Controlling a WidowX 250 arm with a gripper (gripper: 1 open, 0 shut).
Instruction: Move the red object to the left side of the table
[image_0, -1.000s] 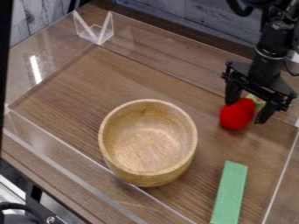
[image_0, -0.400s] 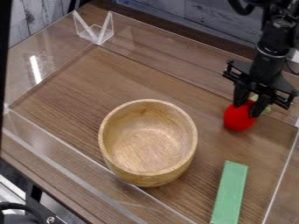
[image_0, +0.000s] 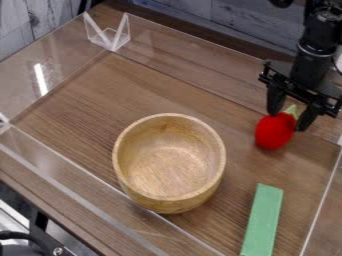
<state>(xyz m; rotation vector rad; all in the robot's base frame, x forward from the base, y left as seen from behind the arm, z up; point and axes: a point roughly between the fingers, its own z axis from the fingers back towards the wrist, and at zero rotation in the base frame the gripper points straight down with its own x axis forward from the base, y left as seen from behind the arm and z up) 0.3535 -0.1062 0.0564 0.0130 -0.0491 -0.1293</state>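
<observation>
The red object (image_0: 274, 132), a small strawberry-shaped toy, lies on the dark wood-grain table (image_0: 160, 90) near its right side. My black gripper (image_0: 297, 116) points straight down just above and slightly right of it. The jaws stand apart, with the left fingertip close over the toy's top. The toy looks to be resting on the table and is not clamped.
A round wooden bowl (image_0: 168, 160) sits in the middle front. A flat green strip (image_0: 265, 220) lies at the front right. Low clear acrylic walls border the table, and a small clear stand (image_0: 107, 32) sits at the back left.
The jaws closed in over the red object's top and have since spread apart again. The hand rose a little and the toy stayed about where it was.
</observation>
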